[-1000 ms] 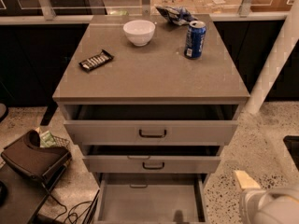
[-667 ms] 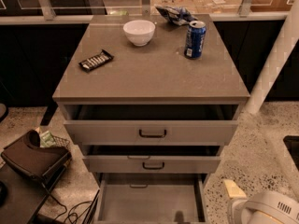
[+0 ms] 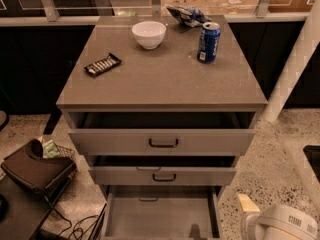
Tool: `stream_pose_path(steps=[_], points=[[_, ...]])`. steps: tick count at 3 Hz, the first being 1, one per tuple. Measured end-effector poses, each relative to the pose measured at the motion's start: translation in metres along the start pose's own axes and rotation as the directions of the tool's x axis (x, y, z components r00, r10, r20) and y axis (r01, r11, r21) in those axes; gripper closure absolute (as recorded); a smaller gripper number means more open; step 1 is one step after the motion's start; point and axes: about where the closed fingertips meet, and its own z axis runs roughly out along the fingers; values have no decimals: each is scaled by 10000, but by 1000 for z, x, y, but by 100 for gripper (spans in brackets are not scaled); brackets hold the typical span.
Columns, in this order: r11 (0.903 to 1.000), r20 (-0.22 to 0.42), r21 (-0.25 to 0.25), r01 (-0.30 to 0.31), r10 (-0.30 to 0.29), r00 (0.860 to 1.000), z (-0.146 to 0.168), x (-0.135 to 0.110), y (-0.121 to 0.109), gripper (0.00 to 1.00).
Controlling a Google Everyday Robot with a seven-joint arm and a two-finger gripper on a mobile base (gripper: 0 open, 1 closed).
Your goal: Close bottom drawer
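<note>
Nearest to us, at the lower right corner, the gripper (image 3: 249, 204) shows only as a pale tip above a white rounded housing, hanging over the speckled floor (image 3: 282, 149) just to the right of the cabinet and touching nothing; we cannot tell whether it is open or closed. Beside it, at the bottom edge of the view, the bottom drawer (image 3: 160, 218) is pulled well out, with its plain grey inside laid open and apparently bare. Its front panel runs off the bottom of the view, so we cannot see the pull handle. We judge this drawer to be a stiff, rigid box on runners and light because it holds nothing, so it should slide in with a modest, steady push. No grasp seems needed. We would press flat against the outer face of the front panel, near its middle where the handle sits, since a push at one corner could twist it on its runners. The panel looks smooth, so contact should be square to it, or it may skid off. Above and a little farther back, the middle drawer (image 3: 200, 176) and the top drawer (image 3: 110, 141) also stand slightly out, and we would keep clear of their fronts. Farther still, the cabinet top (image 3: 165, 81) carries a wrapped snack bar (image 3: 102, 64), a white bowl (image 3: 149, 34), a blue can (image 3: 208, 42) and a crumpled bag (image 3: 187, 15).
</note>
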Motion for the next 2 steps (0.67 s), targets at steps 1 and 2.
stream_pose_path(steps=[1,2], points=[[9988,193,-429,-220,229,9996,49,0,15,0],[9967,566,-799,138,-93,9984,107,-11,32,0]])
